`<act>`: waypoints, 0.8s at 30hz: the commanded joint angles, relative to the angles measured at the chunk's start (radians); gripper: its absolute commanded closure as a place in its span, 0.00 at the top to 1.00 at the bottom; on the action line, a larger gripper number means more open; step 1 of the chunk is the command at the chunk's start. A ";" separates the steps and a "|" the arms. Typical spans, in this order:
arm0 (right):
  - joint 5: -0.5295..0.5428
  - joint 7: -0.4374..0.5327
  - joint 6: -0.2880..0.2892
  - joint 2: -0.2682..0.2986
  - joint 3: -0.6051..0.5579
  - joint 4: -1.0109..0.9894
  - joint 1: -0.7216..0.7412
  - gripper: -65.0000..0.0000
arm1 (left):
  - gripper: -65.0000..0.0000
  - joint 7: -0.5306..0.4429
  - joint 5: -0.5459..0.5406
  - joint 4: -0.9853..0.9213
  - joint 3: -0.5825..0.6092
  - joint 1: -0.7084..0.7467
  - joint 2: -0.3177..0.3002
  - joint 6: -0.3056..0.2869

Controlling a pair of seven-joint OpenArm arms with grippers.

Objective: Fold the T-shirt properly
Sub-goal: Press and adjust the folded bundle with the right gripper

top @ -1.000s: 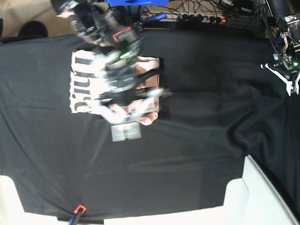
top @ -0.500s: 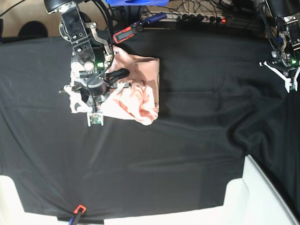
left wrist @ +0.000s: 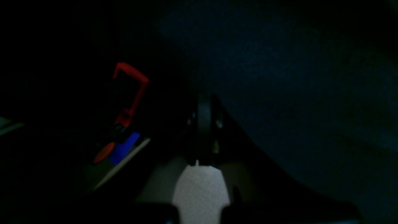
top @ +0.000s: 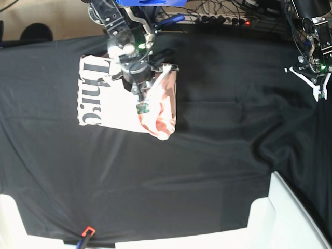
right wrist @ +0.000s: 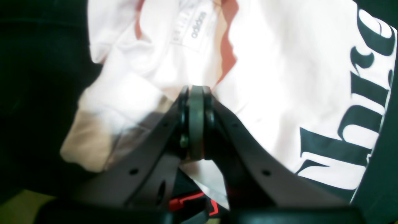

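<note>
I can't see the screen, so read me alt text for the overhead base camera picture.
A pale pink T-shirt with black lettering lies partly folded and bunched on a black table cover. The right gripper, shut, is over its middle. The left gripper, also shut, is far off at the cover's edge.

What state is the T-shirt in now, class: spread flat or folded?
Folded, though untidily: the T-shirt is a compact bundle on the black cloth, lettering showing on one side, its other edge bunched and rumpled.

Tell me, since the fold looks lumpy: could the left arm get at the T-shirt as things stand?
Probably not without a long move. The left hand is shut at the table's far edge, and the T-shirt lies across the black cloth, with the right hand over it.
</note>
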 commanded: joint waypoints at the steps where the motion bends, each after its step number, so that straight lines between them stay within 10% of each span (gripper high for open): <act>1: 0.005 0.016 0.007 -0.019 -0.026 0.003 0.000 0.00 | 0.00 -0.011 0.005 0.016 -0.007 -0.006 -0.023 0.004; 24: 0.004 -0.107 -0.106 0.017 -0.152 0.122 0.034 0.00 | 0.00 -0.011 0.005 0.016 -0.007 -0.028 -0.009 0.004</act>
